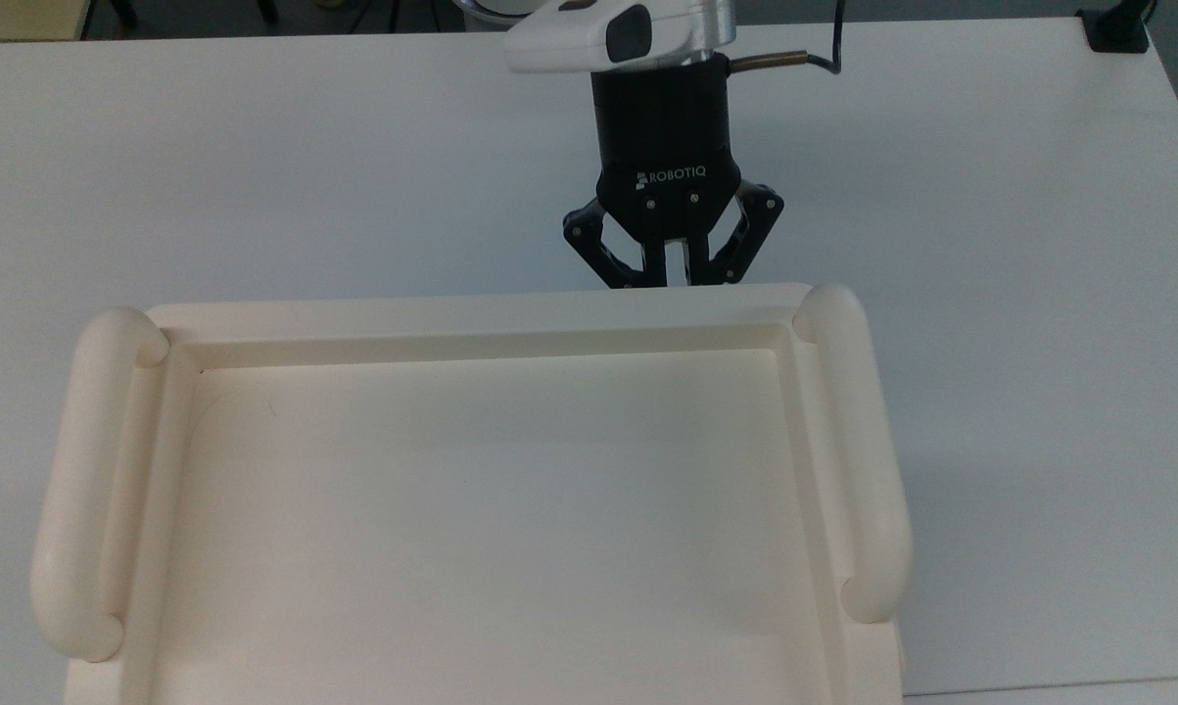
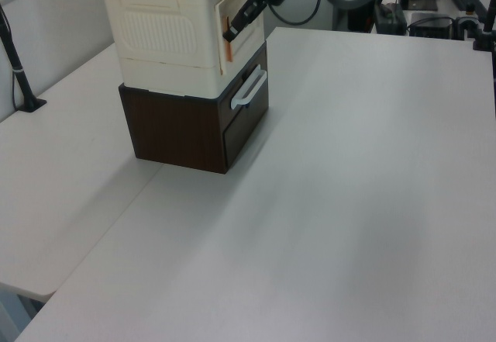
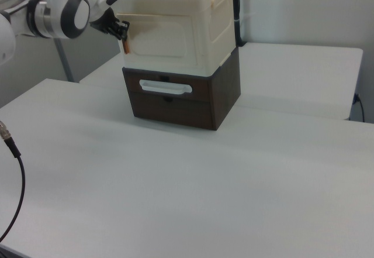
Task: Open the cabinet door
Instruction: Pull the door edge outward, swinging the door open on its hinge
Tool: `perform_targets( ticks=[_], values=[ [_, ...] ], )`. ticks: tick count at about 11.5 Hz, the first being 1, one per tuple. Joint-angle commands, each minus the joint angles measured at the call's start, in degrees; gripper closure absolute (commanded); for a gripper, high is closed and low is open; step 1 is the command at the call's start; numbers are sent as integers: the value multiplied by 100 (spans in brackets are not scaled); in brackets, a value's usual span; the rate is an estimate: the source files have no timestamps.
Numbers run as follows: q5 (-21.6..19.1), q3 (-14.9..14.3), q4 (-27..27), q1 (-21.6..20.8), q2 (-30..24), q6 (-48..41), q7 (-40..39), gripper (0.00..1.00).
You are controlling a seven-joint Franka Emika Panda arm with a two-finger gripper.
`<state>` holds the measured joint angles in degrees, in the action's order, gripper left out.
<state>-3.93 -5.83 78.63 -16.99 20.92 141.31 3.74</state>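
White table (image 2: 364, 202) carries a stacked unit: dark brown drawer base (image 3: 175, 103) with a pale bar handle (image 3: 165, 87), and on top of it a cream cabinet (image 3: 175, 33) with a wide recessed tray-like top (image 1: 491, 509) flanked by two thick rounded rails (image 1: 853, 450).

Cabinet door (image 3: 158, 40): flat, thin cream panel with a raised rounded-rectangle inset, on the cabinet face above the drawer handle. In the left view it stands slightly ajar, its free edge lifted off the cabinet body; an orange strip shows along that edge (image 2: 228, 28).

Legible writing: "ROBOTIQ" in white on the black gripper body in the top view.

Gripper (image 1: 675, 274): black, on a white-and-silver wrist, with a cable trailing off. In the top view its two fingers sit close together with only a narrow slit between them, tips hidden behind the cabinet's far rim. In the right view it (image 3: 120, 28) sits at the right view's left edge of the door, touching it; what exactly it pinches there cannot be made out.
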Motion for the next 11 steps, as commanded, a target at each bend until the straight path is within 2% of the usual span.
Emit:
perform_targets(
  ticks=[1, 4, 6, 9, 11],
  values=[
    [-47, -15, 442, 29, -737, -1129, 109, 95],
    [-56, 46, 653, 275, -1123, -2209, 75, 95],
    [-56, 55, 837, 529, -1466, -2912, 65, 84],
    [-56, 55, 838, 793, -1661, -4187, -223, 40],
    [-47, 55, 847, 960, -1923, -4916, -435, 18]
  ],
)
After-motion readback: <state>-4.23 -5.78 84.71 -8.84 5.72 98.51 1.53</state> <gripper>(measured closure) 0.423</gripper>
